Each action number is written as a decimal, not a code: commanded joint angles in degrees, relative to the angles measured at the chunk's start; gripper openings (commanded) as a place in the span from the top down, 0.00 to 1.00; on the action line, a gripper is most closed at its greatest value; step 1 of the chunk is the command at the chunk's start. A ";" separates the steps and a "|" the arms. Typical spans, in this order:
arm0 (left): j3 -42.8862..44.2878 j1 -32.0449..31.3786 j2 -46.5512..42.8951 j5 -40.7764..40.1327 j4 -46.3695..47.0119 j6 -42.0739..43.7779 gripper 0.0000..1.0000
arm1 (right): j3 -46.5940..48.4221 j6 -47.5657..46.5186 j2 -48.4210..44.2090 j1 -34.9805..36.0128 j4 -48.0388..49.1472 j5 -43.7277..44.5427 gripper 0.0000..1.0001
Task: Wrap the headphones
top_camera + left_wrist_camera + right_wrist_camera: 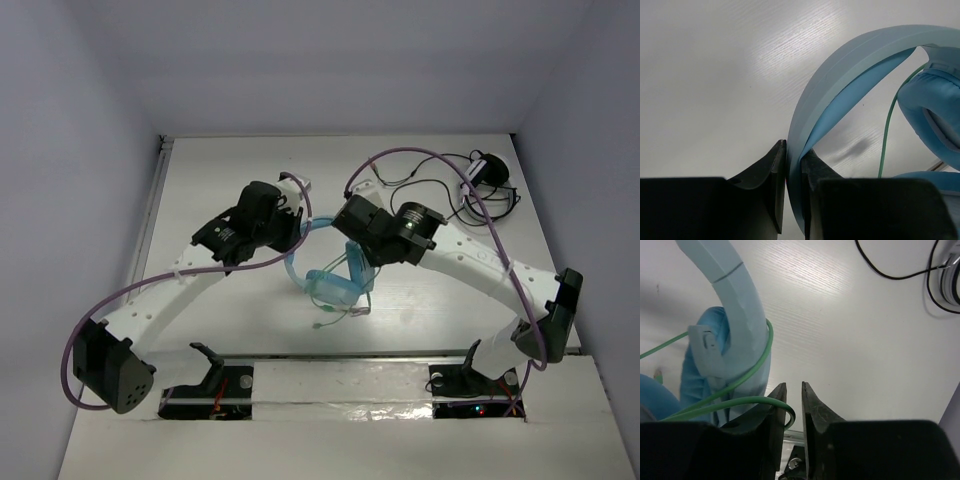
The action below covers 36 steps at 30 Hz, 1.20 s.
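The light blue headphones [335,285] stand mid-table, band [298,245] arching back-left. My left gripper [293,230] is shut on the band [855,65]; an ear cup [935,110] and the green cable [886,135] show to its right. My right gripper [352,262] sits just above the ear cups. In the right wrist view its jaws [793,390] stand a narrow gap apart. The cable [740,404] winds round the band's lower end [732,295], hooks over my left finger [771,410] and bends into the gap, not visibly pinched. The cable's plug end [318,323] lies on the table.
A small black-and-white headset [490,180] with a black cable [890,275] lies at the back right. A purple cable runs along each arm. The table's front edge and the arm bases [215,380] are close in front of the headphones.
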 commanded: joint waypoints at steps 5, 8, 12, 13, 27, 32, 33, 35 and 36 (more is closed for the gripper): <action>4.60 0.33 -2.04 5.38 1.15 1.07 1.00 | -0.82 2.78 -3.44 -1.63 0.58 9.28 0.61; 4.86 0.86 -1.95 4.95 1.07 0.98 1.00 | -1.61 3.21 -3.43 -2.34 1.81 10.07 0.54; 5.82 0.86 -0.81 3.89 1.07 1.15 1.00 | -4.42 3.74 -5.01 -3.66 3.22 9.37 0.62; 5.82 0.86 -0.38 5.11 1.59 1.24 1.00 | -5.64 3.92 -5.19 -4.53 3.66 10.24 0.64; 4.07 1.38 -0.63 22.43 5.55 0.45 1.00 | -2.22 -3.46 -4.14 -12.89 17.90 4.80 0.73; 5.82 2.43 -1.34 22.35 6.61 -2.18 1.00 | -9.24 -1.62 -9.12 -12.89 22.98 0.76 0.82; 6.69 2.44 -1.34 21.91 6.52 -2.45 1.00 | -10.91 -0.75 -10.45 -12.89 24.39 -0.03 0.86; 7.75 2.44 -1.08 20.68 6.35 -2.97 1.00 | -16.62 -0.74 -13.87 -12.89 30.79 -2.93 0.88; 8.37 2.44 -0.99 20.50 6.00 -2.98 1.00 | -18.56 -0.83 -14.76 -13.41 32.99 -3.37 0.90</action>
